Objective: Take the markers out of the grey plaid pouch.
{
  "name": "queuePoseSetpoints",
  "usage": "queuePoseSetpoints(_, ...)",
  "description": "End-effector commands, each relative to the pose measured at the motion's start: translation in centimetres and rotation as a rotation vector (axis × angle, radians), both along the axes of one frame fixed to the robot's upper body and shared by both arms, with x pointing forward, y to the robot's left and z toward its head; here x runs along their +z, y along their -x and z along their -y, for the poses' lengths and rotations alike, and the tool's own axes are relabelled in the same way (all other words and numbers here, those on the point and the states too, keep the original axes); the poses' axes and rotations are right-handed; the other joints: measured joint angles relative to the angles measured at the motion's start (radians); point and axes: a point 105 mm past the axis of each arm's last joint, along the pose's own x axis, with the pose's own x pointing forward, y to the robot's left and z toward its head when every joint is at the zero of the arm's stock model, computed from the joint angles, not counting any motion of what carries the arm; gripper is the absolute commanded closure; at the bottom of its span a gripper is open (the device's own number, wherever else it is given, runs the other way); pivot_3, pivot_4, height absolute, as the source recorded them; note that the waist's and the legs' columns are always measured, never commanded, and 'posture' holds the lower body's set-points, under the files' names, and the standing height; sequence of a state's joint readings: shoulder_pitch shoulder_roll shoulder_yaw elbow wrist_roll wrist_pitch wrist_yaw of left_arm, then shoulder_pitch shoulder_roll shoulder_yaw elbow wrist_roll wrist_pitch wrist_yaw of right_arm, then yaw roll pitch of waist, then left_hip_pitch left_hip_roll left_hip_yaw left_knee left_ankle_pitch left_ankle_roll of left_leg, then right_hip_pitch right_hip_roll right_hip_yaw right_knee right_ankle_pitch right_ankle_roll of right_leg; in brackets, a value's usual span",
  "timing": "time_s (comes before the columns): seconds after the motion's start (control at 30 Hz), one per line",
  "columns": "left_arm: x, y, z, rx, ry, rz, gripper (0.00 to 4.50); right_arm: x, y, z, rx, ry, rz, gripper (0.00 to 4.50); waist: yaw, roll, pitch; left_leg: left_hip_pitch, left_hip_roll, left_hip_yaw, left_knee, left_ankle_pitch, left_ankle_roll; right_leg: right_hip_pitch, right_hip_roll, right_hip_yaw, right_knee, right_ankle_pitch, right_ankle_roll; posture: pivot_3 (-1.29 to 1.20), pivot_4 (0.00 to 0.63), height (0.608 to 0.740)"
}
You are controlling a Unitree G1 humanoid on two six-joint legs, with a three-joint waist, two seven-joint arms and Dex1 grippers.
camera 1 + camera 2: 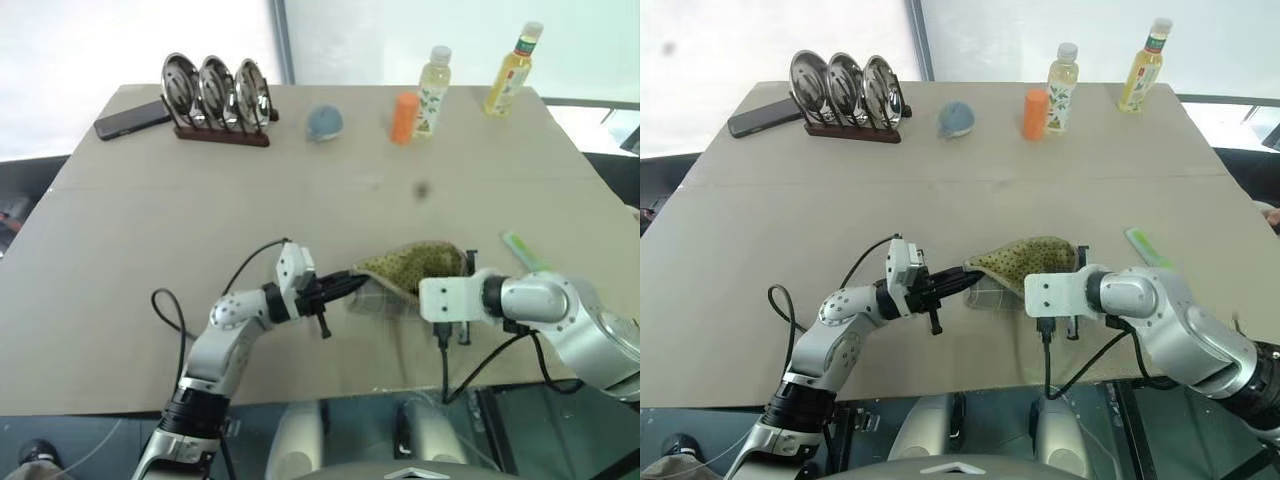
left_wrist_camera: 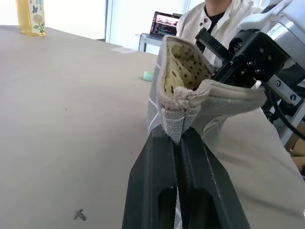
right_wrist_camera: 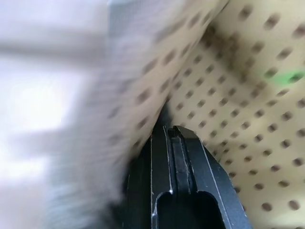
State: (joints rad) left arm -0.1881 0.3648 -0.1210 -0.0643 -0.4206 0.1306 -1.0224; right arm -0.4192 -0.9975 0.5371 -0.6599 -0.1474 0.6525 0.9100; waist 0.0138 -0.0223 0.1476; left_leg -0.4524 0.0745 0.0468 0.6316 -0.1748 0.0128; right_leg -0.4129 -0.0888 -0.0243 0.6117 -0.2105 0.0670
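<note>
Grey plaid pouch [image 1: 405,275] hangs above table [image 1: 150,230], between both claws, long axis running claw to claw. Left gripper [image 2: 177,138] clamped shut on pouch corner seam. Right gripper [image 3: 172,131] closed inside dotted lining; whether it pinches anything, cannot tell. Green marker [image 1: 522,250] lies on table just beyond right claw.

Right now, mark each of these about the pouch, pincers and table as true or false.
1. The left pincer is shut on the pouch at one end. True.
2. The pouch lies flat and closed on the table. False: it is held up with its mouth open, dotted lining showing.
3. A green marker lies on the table beyond the right arm. True.
4. The right pincer hangs open, well away from the pouch. False: it is shut and sits against the pouch lining.
5. The orange bottle stands beside the pouch. False: it stands at the far edge, next to a clear bottle.
</note>
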Motion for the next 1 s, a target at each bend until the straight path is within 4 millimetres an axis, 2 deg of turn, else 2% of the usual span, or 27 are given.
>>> queuePoseSetpoints(0.03,1.4,0.1,0.0,-0.01,-0.012,0.083,4.5,1.0,0.2,0.2,0.006,0.005,0.006,4.42,0.0,0.0,0.0,0.0,0.0,0.0,0.0,0.0,0.0,0.0,0.0,0.0,0.0,0.0,0.0,0.0,0.15,0.74)
queuePoseSetpoints(0.07,1.6,0.1,-0.1,-0.014,-0.015,0.094,4.5,1.2,0.0,0.3,-0.001,0.006,0.019,4.42,0.001,0.0,0.0,0.0,0.0,0.0,0.0,0.0,0.0,0.0,0.0,0.0,0.0,0.0,0.0,0.0,0.15,0.74)
queuePoseSetpoints(0.1,1.6,0.2,-0.2,-0.016,-0.017,0.1,4.5,1.4,-0.2,0.4,-0.01,0.003,0.031,3.92,0.0,0.0,0.0,0.0,0.0,0.0,0.0,0.0,0.0,0.0,0.0,0.0,0.0,0.0,0.0,0.0,0.15,0.74)
queuePoseSetpoints(0.13,1.7,0.2,-0.3,-0.017,-0.018,0.104,4.5,1.6,-0.4,0.4,-0.018,-0.001,0.039,3.77,0.0,0.0,0.0,0.0,0.0,0.0,0.0,0.0,0.0,0.0,0.0,0.0,0.0,0.0,-0.001,0.0,0.15,0.74)
queuePoseSetpoints(0.27,1.4,0.4,-0.7,-0.018,-0.022,0.105,4.5,2.5,-1.6,0.3,-0.031,0.0,0.122,1.97,0.0,0.0,0.0,0.0,0.0,0.0,0.0,0.0,0.0,0.0,0.0,0.0,0.0,0.001,-0.002,0.0,0.15,0.74)
queuePoseSetpoints(0.47,-0.3,0.2,-2.1,-0.012,-0.033,0.1,4.5,2.4,-2.0,0.3,-0.035,0.011,0.126,1.97,0.0,0.0,0.0,0.0,0.0,0.0,0.0,0.0,0.0,0.0,0.0,0.0,0.0,0.001,-0.002,0.0,0.15,0.74)
queuePoseSetpoints(0.63,-2.4,0.4,-3.4,-0.009,-0.042,0.101,4.5,1.3,-1.0,0.6,-0.001,0.054,0.058,1.97,-0.003,0.001,0.0,0.0,0.0,0.0,0.0,0.0,0.0,0.0,0.0,0.0,0.0,0.001,-0.002,0.0,0.15,0.74)
queuePoseSetpoints(0.8,-1.4,0.3,-2.2,-0.026,-0.028,0.131,4.5,0.1,-2.2,-0.3,0.026,0.075,0.083,1.97,-0.005,0.001,-0.001,0.001,0.001,0.0,0.0,0.0,0.0,0.0,0.001,0.0,0.001,0.001,-0.002,0.0,0.15,0.74)
queuePoseSetpoints(1.0,0.0,0.1,-1.2,-0.026,-0.016,0.142,4.5,-2.4,-4.1,-1.7,0.023,0.07,0.114,1.97,-0.009,-0.001,-0.002,0.002,0.001,0.001,0.001,0.0,0.0,0.0,0.001,0.001,0.005,0.001,-0.002,0.0,0.15,0.74)
